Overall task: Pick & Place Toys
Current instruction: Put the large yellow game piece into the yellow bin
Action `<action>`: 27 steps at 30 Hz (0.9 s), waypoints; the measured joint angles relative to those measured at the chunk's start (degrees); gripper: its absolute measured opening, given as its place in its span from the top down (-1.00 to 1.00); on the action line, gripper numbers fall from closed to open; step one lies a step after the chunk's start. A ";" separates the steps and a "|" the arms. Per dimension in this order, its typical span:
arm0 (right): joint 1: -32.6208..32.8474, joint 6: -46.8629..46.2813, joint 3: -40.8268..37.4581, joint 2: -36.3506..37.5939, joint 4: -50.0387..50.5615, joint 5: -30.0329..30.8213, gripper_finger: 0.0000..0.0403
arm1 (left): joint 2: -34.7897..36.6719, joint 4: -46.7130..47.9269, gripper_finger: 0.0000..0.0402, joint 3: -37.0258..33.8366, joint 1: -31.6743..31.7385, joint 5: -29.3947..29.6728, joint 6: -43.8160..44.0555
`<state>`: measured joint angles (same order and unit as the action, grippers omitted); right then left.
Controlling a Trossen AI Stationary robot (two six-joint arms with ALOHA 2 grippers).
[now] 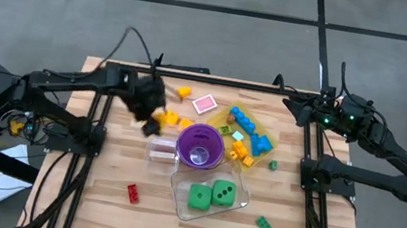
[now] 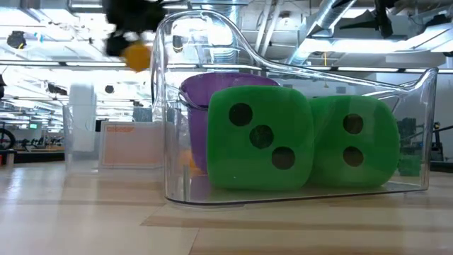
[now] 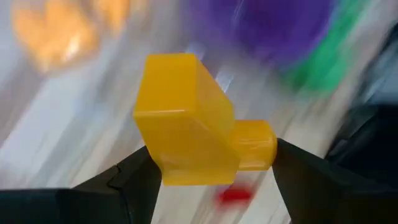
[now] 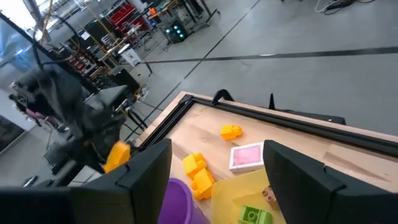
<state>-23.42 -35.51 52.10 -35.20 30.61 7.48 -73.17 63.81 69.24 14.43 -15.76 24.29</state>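
The left gripper [image 1: 151,124], clamped on a yellow plastic brick [image 3: 189,118], carries it above the table left of the purple round cup [image 1: 200,146]. Next, probably, a release. The clear plastic tub [image 2: 297,185] holds two green dotted dice [image 2: 262,138]. The right gripper [image 4: 217,165] waits far right, jaws parted (empty).

Industrial lab — exposed ceiling ducts [image 2: 333,21], equipment racks [image 4: 118,25].
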 joint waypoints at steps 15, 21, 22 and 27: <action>0.00 12.75 0.81 -5.23 -14.49 -4.62 -0.22 | -4.81 -65.53 -0.29 3.10 10.77 -8.31 27.80; 0.02 24.21 9.39 -16.19 -16.27 -2.41 -0.22 | -11.87 -84.72 -0.29 3.08 10.22 -0.99 43.00; 0.03 26.21 10.89 -17.97 -15.86 -1.54 -0.22 | -12.79 -86.20 -0.29 3.08 10.19 0.13 44.85; -0.02 33.79 19.79 -25.62 -16.20 0.10 -0.22 | -16.27 -92.87 -0.29 3.06 9.88 5.85 49.27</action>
<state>-23.44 -1.71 71.88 -60.82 14.41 7.58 -89.44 -29.06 72.30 24.32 -9.91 73.55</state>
